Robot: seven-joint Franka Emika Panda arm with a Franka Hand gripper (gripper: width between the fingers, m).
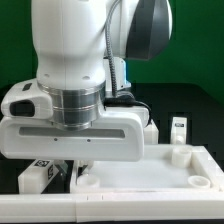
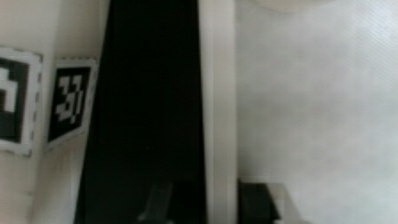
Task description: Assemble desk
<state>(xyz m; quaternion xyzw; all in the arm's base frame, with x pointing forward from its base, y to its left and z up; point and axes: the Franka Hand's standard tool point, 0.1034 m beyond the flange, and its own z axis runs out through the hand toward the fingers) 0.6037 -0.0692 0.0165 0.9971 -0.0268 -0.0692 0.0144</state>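
The desk's white tabletop [image 1: 140, 175] lies flat, with round sockets at its corners [image 1: 200, 181]. My gripper [image 1: 72, 163] hangs low over the end of it on the exterior view's left, its fingertips showing below the wide hand. In the wrist view the gripper [image 2: 214, 203] is shut on the tabletop's thin raised edge [image 2: 217, 90], one finger [image 2: 263, 200] on each side of it. A tagged leg [image 1: 40, 172] [image 2: 45, 100] lies just beside that end. Another leg [image 1: 178, 128] lies flat behind the far corner.
A white ledge [image 1: 110, 208] runs along the front of the scene. The robot's big white body [image 1: 70, 50] fills the upper part of the exterior view and hides what is behind it. A black surface [image 2: 143, 110] shows beside the tabletop's edge.
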